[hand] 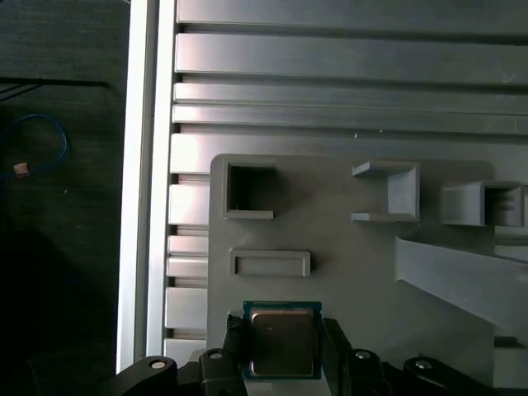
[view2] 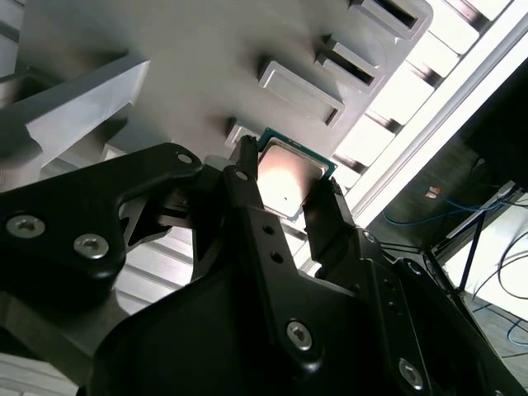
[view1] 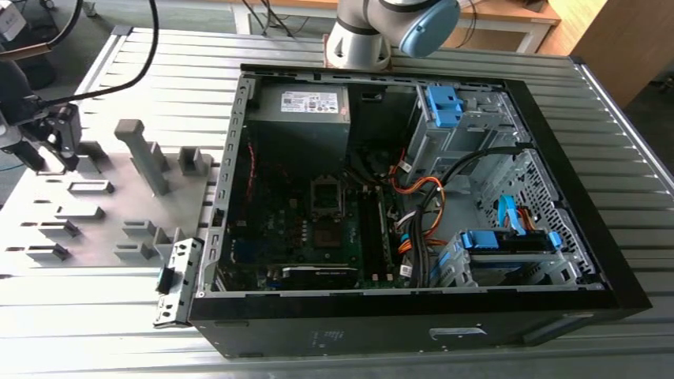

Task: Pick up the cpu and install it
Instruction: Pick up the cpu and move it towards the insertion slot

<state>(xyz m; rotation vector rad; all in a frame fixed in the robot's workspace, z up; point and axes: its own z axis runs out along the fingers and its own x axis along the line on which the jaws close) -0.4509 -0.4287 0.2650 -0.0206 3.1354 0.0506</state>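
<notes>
Closest to me is the pincer (view2: 285,177), its two black fingers (view2: 247,194) drawn in against opposite edges of the cpu (view2: 289,169), so I read it as clamped on the chip, silvery top facing the cameras in both wrist views. Just beyond the fingertips lies the grey plate (hand: 330,272) with its pockets (hand: 252,190); I cannot tell whether the cpu (hand: 280,340) is clear of the plate or only just gripped on it. So the grasp looks made, and the carry and the install are not yet done. In the exterior view the pincer (view1: 47,142) hangs over the plate (view1: 116,213), well apart from the open case (view1: 421,335), where what I take for the socket (view1: 327,192) waits.
</notes>
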